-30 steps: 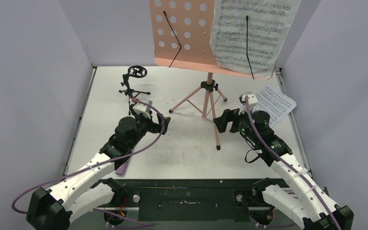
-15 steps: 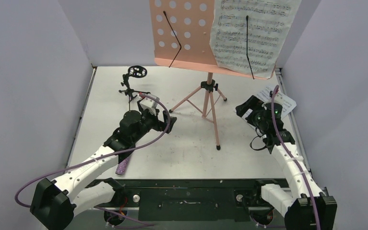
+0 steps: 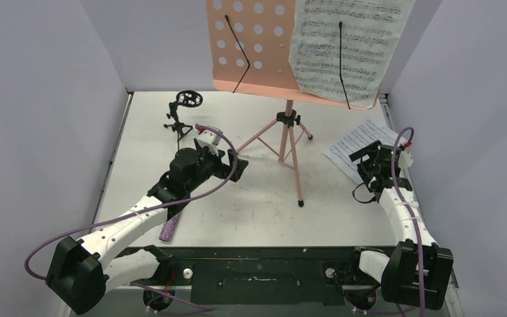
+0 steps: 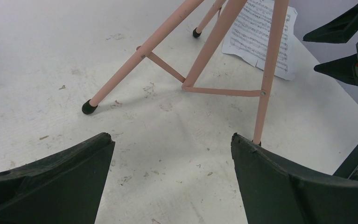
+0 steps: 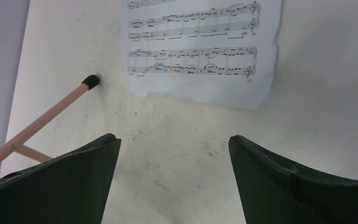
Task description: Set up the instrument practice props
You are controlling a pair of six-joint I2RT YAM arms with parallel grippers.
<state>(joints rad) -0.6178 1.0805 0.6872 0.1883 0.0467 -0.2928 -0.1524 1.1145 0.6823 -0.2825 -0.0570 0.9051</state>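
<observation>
The pink music stand (image 3: pixel 289 132) is seen upright on its three legs at the middle back of the worktop (image 3: pixel 264 218). One white sheet-music page (image 3: pixel 343 46) is leaned on the right half of its perforated desk, behind a thin black holding wire. A second page (image 3: pixel 346 144) is laid flat on the worktop, to the right of the tripod legs. The small black mic stand (image 3: pixel 183 111) is placed upright at the back left. The purple glitter microphone (image 3: pixel 170 228) is lying near the front left edge, partly covered by the left arm. The left end effector (image 4: pixel 172 140) is held well above the worktop, its fingers wide apart, pointed at the tripod legs; nothing is clamped. The right end effector (image 5: pixel 174 140) is also spread wide, just before the near edge of the flat page and apart from it.
</observation>
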